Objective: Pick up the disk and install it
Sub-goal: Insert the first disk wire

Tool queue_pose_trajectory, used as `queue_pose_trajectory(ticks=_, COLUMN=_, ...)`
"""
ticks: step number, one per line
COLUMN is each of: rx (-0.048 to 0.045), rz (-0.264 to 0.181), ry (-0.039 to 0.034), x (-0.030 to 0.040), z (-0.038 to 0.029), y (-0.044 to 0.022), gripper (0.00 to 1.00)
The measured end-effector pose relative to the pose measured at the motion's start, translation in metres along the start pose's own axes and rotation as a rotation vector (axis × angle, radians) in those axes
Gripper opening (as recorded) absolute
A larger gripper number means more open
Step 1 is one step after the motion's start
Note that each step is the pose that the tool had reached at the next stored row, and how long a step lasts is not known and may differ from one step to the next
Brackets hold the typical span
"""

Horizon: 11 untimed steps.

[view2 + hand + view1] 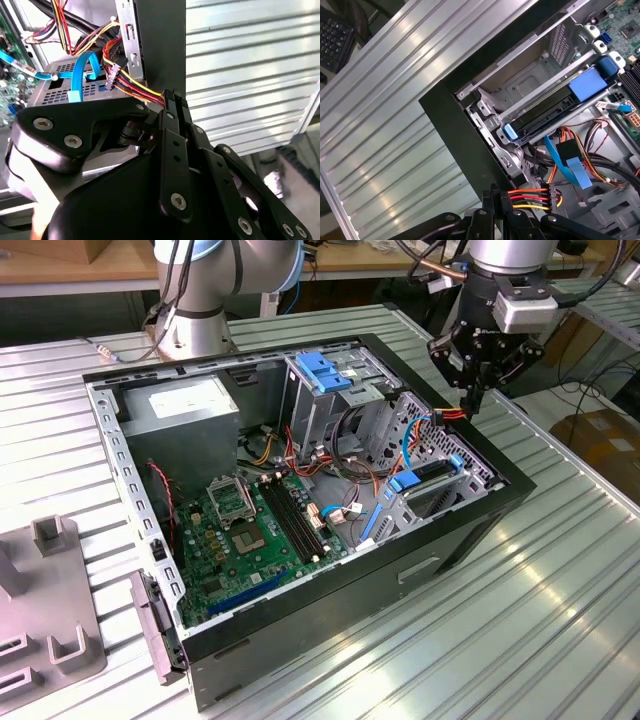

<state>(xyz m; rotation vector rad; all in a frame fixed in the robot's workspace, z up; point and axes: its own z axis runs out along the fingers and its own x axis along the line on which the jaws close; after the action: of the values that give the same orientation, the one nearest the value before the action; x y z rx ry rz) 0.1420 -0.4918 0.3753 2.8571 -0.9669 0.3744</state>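
Now the open case point(330, 635) holds the disk point(434, 476), a dark slab with blue rails, slotted in the cage at the exterior view's right. Gripper point(470, 405) points down over that corner, fingers pinched together on a cable point(527, 197).

Ribbed metal table point(560, 570), wooden bench point(60, 265) behind, cardboard box point(600, 435) beside

Black gripper point(472, 398); red-yellow wires point(527, 198); blue-railed disk point(547, 111); green motherboard point(235, 540).

table point(560, 620): ribbed metal | on it: open computer case point(330, 625), grey fixture point(45, 610), arm base point(195, 332)
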Motion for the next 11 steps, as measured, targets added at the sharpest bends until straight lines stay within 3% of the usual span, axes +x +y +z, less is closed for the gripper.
queue_pose_trajectory(ticks=7, rx=-0.0308, rz=0.112, ry=-0.0021, x=-0.0004, z=0.0015, y=0.0, gripper=0.16)
queue_pose_trajectory(ticks=11, rx=-0.042, rz=0.152, ry=-0.0024, x=-0.0027, z=0.0026, y=0.0014, gripper=0.16)
